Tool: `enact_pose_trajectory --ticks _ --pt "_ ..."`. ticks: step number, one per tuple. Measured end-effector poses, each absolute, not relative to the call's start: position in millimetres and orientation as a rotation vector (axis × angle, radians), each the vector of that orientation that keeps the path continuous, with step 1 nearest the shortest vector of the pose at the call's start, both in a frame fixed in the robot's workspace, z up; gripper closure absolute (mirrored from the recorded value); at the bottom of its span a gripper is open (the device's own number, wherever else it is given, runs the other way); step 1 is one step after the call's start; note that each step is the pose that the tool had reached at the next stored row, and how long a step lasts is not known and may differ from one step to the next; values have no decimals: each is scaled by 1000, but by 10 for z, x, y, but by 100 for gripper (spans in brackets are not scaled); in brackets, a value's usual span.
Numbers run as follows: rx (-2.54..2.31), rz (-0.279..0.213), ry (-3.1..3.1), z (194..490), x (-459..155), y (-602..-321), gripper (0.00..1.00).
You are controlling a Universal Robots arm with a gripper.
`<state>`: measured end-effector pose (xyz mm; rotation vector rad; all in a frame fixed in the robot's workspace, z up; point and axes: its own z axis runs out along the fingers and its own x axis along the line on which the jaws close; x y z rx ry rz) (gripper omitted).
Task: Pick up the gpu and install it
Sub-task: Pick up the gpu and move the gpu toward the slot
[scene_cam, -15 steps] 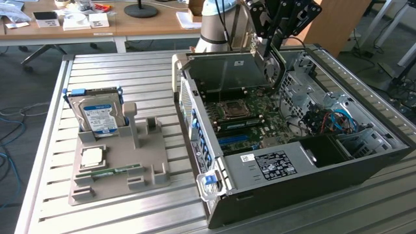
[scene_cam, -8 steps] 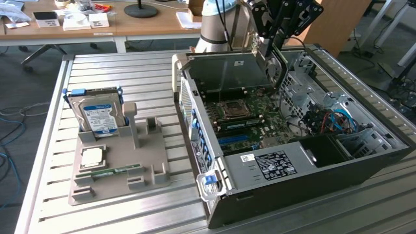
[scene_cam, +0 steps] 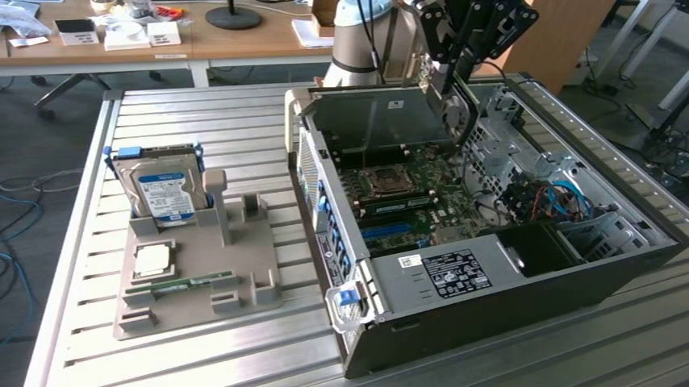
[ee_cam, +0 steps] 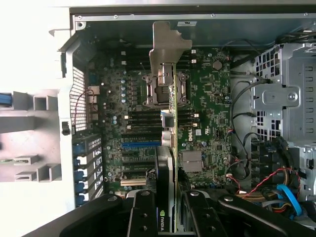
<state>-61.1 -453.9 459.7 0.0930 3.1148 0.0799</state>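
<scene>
The end effector is clamped on the gpu, its fingers pressing either face of the card. The gpu hangs edge-on inside the open computer case, over the motherboard, its silver bracket pointing away from the wrist. The case lies along the surface's edge at the exterior view's right. A hard drive stands in a grey holder near the opposite edge.

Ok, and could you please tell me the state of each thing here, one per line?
gpu: gripped by the hand, on edge above the motherboard, not yet in a slot.
hand: shut on the gpu.
computer case: lying on its side, open.
hard drive: standing upright in the gray holder.
memory stick: standing on its long edge in the gray holder.
</scene>
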Motion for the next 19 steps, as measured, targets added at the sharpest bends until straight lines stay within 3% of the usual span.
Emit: enact_pose_trajectory --ticks 19 --pt "93 80 3115 4597 -595 -4539 73"
